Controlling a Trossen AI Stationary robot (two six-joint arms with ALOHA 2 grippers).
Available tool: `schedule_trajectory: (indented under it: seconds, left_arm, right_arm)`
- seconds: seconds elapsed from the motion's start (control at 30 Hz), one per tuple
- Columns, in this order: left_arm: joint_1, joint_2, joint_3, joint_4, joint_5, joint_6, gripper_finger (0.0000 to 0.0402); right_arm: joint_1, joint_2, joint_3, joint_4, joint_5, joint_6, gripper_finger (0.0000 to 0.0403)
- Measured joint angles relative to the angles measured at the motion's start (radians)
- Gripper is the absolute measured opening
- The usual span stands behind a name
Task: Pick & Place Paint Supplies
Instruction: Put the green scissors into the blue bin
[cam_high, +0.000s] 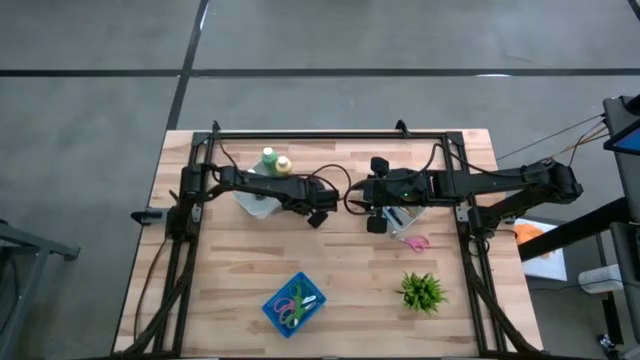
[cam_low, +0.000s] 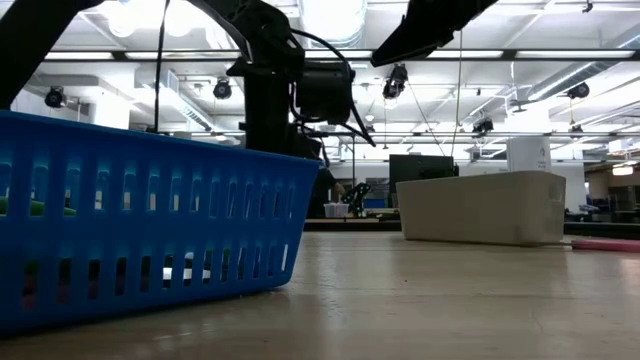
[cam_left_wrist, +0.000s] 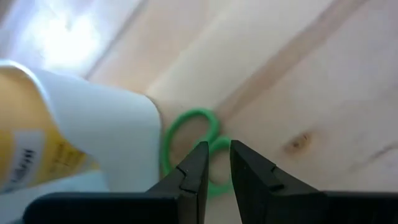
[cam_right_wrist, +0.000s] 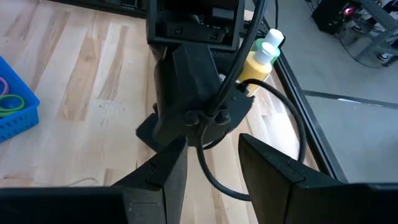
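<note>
A green bottle (cam_high: 268, 158) and a yellow bottle (cam_high: 283, 165) stand by a white container (cam_high: 255, 205) at the far left; the yellow bottle (cam_left_wrist: 25, 155) also fills the left wrist view's edge. My left gripper (cam_left_wrist: 216, 163) points steeply down over the green handle loops of scissors (cam_left_wrist: 193, 140) lying on the wood, its fingers a narrow gap apart with nothing between them. My right gripper (cam_right_wrist: 211, 168) hangs open in mid-air near the table's middle (cam_high: 375, 212), facing the left arm's wrist (cam_right_wrist: 199, 93). Thin brushes (cam_high: 398, 215) lie under the right arm. My left gripper's fingertips (cam_left_wrist: 199, 155) stand right above the green loops (cam_left_wrist: 214, 146), coming down from above. Whether they touch the loops, I cannot tell.
A blue basket (cam_high: 295, 303) holding coloured scissors sits near the front edge and fills the low view's left (cam_low: 150, 230). A small green plant (cam_high: 422, 290) stands at the front right, and pink scissors (cam_high: 415, 242) lie beside the right arm. A black frame (cam_high: 330, 132) borders the table.
</note>
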Motion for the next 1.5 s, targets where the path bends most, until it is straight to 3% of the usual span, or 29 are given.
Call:
schedule_trajectory:
  seconds: [0.33, 0.63, 1.5]
  left_arm:
    - [-0.018, 0.007, -0.001, 0.008, -0.09, 0.056, 0.007]
    - [-0.024, 0.057, -0.002, -0.004, -0.097, 0.066, 0.007]
    - [-0.027, 0.043, -0.035, 0.002, -0.06, 0.036, 0.007]
  right_arm:
    - [0.0, 0.0, 0.0, 0.0, 0.0, 0.0, 0.0143]
    - [0.0, 0.0, 0.0, 0.0, 0.0, 0.0, 0.0143]
    - [0.0, 0.0, 0.0, 0.0, 0.0, 0.0, 0.0143]
